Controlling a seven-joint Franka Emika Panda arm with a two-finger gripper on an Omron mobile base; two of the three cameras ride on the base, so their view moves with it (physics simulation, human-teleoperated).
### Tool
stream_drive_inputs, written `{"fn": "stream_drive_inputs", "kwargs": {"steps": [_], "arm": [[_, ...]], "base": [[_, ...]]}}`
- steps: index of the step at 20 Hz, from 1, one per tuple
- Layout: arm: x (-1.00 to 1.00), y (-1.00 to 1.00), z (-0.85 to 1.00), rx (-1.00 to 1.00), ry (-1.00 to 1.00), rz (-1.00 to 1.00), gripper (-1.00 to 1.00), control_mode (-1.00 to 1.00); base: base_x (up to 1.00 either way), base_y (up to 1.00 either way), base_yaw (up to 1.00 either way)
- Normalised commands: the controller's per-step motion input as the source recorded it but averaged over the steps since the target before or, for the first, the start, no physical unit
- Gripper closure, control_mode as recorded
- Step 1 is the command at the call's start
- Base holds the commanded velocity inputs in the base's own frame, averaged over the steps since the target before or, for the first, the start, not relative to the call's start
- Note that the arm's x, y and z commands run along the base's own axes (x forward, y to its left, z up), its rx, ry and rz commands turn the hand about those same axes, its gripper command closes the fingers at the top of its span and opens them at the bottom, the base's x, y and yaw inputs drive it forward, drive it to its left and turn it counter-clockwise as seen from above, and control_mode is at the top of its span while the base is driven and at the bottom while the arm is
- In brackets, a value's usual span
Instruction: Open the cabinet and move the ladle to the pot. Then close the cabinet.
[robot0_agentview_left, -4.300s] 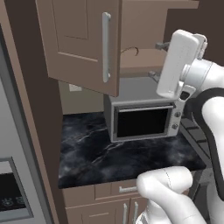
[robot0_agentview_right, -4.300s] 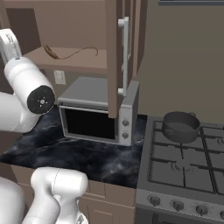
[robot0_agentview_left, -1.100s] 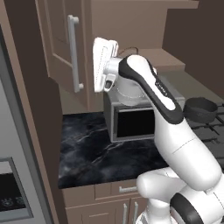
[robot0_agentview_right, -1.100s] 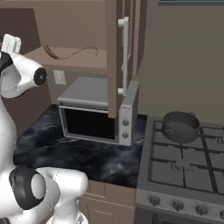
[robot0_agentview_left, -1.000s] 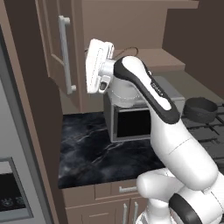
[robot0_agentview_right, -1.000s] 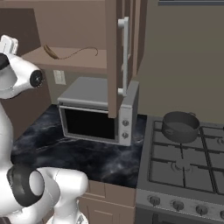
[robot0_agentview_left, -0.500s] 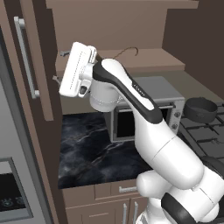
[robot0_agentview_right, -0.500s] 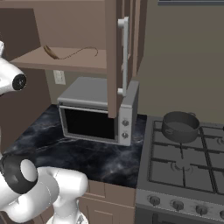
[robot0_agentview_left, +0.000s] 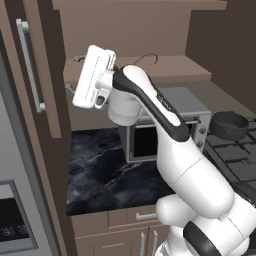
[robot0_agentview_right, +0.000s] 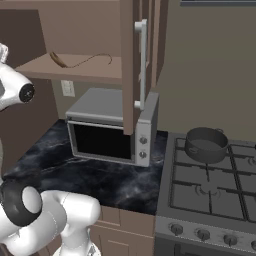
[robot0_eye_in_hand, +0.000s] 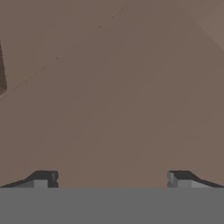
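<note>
The cabinet has both doors open. Its left door (robot0_agentview_left: 46, 70) stands swung far out to the left, with its silver handle (robot0_agentview_left: 28, 65) showing. The right door (robot0_agentview_right: 131, 65) stands edge-on. The brown ladle (robot0_agentview_right: 80, 62) lies on the open shelf (robot0_agentview_right: 95, 71); its thin handle (robot0_agentview_left: 145, 56) also shows behind my arm. My gripper (robot0_agentview_left: 75, 75) is raised in front of the shelf, beside the left door. The gripper (robot0_eye_in_hand: 111, 179) is open, faces plain brown cabinet surface, and has nothing between its fingertips. The dark pot (robot0_agentview_right: 206, 144) sits on the stove's back left burner, and the pot (robot0_agentview_left: 229, 125) is to my right.
A grey microwave (robot0_agentview_right: 108, 131) stands on the black marble counter (robot0_agentview_right: 75, 175) under the shelf, partly behind my arm (robot0_agentview_left: 150, 100). The gas stove (robot0_agentview_right: 215, 190) is to its right. A tall steel appliance (robot0_agentview_left: 15, 200) borders the left.
The left cabinet door has swung farther out to the left. My hand followed it leftward, then nearly stopped. The gripper has stayed open.
</note>
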Motion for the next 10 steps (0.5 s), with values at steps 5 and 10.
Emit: {"fn": "stream_drive_inputs", "kwargs": {"steps": [5,10], "arm": [[-0.01,-0.68,0.16,-0.05,0.18,-0.01,-1.00,-1.00],[0.00,-0.60,0.02,-0.11,0.19,-0.06,-1.00,-1.00]], "base": [[0.00,0.00,0.00],[0.00,0.00,0.00]]}}
